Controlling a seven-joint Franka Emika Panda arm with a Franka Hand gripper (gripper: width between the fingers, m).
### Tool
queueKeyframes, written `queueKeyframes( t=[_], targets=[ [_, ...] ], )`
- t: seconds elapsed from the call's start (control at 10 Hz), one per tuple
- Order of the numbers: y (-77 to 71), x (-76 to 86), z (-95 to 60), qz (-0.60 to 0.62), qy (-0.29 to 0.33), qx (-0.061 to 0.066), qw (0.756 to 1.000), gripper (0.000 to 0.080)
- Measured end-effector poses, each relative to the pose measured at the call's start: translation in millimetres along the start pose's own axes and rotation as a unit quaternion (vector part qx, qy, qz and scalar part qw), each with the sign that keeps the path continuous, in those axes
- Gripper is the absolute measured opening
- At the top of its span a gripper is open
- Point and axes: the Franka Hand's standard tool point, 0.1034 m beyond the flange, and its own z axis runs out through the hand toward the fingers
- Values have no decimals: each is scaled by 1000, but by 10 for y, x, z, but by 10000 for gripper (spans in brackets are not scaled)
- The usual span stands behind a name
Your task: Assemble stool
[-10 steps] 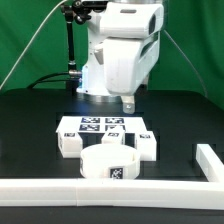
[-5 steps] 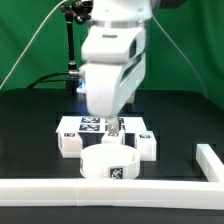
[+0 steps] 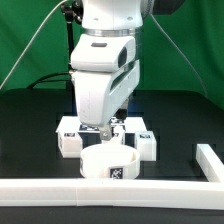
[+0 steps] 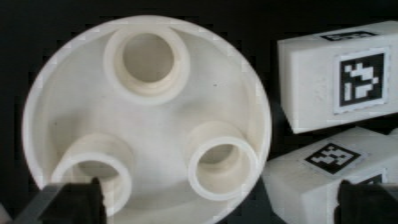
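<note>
gripper (image 3: 103, 136) hangs low over the far rim of the round seat disc (image 3: 108, 163) — jaws wide open. seat lies sockets up, three round holes showing in the wrist view, near the long white rail (image 3: 60, 187); one blocky tagged leg (image 3: 68, 144) sits beside it at the exterior view's left — another leg (image 3: 147, 144) at its right.

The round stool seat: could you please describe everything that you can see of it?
The seat is a round white disc, plastic by its look, lying on the black table with its hollow side up. A raised rim rings it; inside stand three round sockets, all empty. A black-and-white tag sits on its outer wall. Blocky legs lie close beside it; the gripper hangs over its rim, contact unclear.
</note>
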Motion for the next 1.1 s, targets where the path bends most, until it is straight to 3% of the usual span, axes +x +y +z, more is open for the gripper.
queueKeyframes(
  t=[0.3, 0.7, 0.9, 1.1],
  targets=[
    [27, -47, 185, 58, 1, -1, 998, 650],
    [60, -87, 232, 59, 1, 3, 998, 650],
    [13, -60, 355, 57, 0, 11, 998, 650],
    [12, -19, 380, 56, 5, 1, 998, 650]
  ],
)
